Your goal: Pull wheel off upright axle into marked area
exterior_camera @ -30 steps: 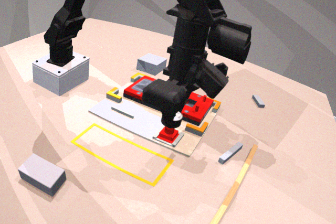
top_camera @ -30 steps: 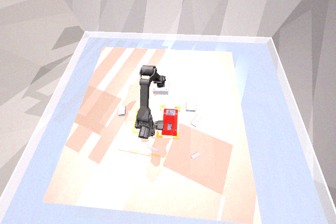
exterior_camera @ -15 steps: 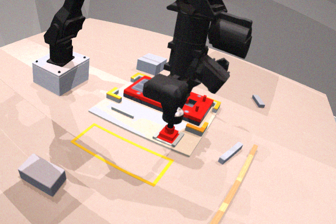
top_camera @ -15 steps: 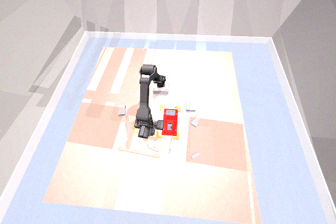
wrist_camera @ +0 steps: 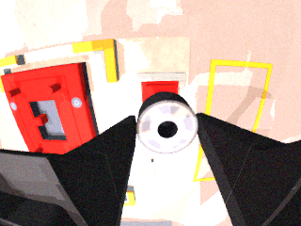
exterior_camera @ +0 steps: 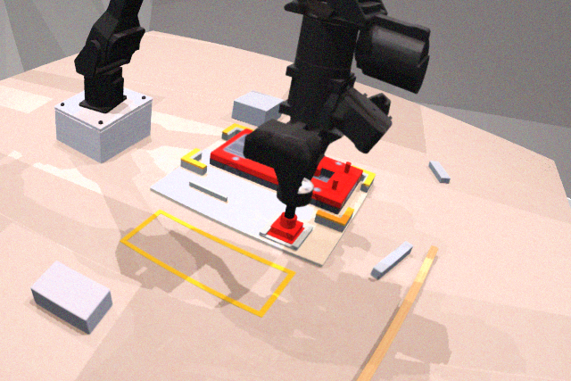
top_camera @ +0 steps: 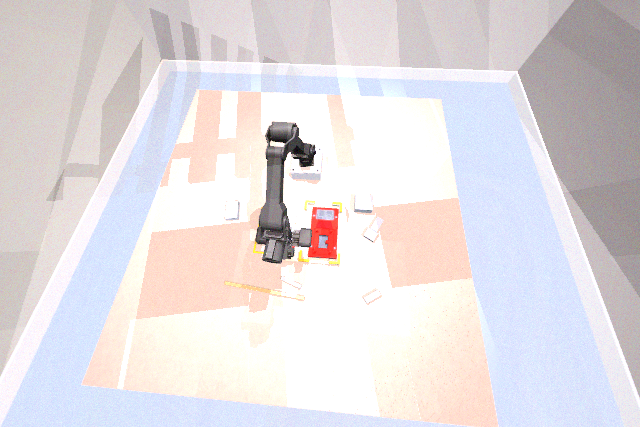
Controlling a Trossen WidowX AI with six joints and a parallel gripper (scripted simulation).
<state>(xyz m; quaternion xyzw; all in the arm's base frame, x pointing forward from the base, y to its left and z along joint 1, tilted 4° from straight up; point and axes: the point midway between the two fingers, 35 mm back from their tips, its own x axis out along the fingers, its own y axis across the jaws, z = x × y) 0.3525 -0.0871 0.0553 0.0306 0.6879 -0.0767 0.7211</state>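
Observation:
My gripper (exterior_camera: 294, 194) (wrist_camera: 166, 120) is shut on the wheel, with a finger on either side of it. The wheel (exterior_camera: 304, 186) (wrist_camera: 182, 139) has a pale round face, a dark rim and a dark centre hole. It is above the red stepped base (exterior_camera: 286, 230) (wrist_camera: 160, 87), with a gap between them. The black upright axle (exterior_camera: 290, 211) shows in that gap. Whether its tip is still inside the wheel's hole is unclear. The marked area (exterior_camera: 277, 294) (wrist_camera: 242, 64) is a yellow outline beside the board. The arm mostly hides it in the top view.
A red box (top_camera: 324, 227) (exterior_camera: 230, 161) (wrist_camera: 75, 124) lies between yellow corner brackets (exterior_camera: 194, 162) on a pale board (exterior_camera: 177, 185). A grey block (exterior_camera: 71, 294) lies left of the outline, another grey block (exterior_camera: 258, 107) behind. A small bar (exterior_camera: 392, 260) and a wooden strip (exterior_camera: 400, 312) lie right.

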